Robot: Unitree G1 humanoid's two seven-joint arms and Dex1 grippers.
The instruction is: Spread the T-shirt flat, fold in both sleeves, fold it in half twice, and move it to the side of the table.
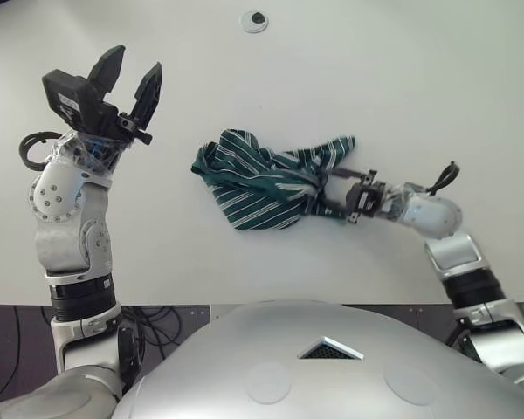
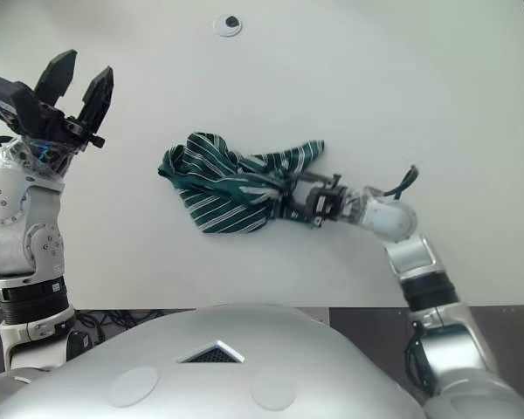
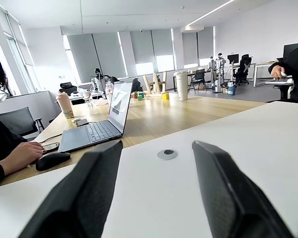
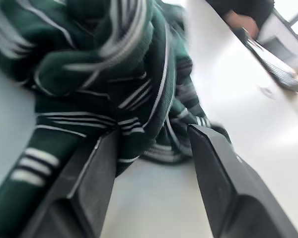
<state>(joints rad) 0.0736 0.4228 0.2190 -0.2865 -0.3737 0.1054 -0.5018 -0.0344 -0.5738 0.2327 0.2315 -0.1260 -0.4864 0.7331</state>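
Closest in, on the right side of the white worktop [image 1: 419,87]: the right claw [image 1: 325,194], lying low and pointing toward the middle. Fingers [image 4: 89,183] spread wide apart, one on each side of a bunched bit of cloth, not pinching it. Touching the cloth at its right edge.

Just past that claw, in the middle of the worktop: the T-shirt [image 1: 262,183]. Dark green with thin white stripes. All scrunched up in a lump, not flat at all. One twisted bit sticking out to the right, just beyond the right claw's fingers. No folds made yet.

Over on the left, well apart from the T-shirt: the left claw [image 1: 133,65], held up high off the worktop. Pointing up and away. Two black fingers [image 3: 89,198] open in a V, holding nothing.

Farther back, near the far edge of the worktop: a small round grey cap [image 1: 255,20] set into the top.

Farthest off, behind the worktop: a long wooden desk [image 3: 188,111] with an open laptop [image 3: 102,126], a black mouse [image 3: 52,159] and a tall white cup [image 3: 181,85].
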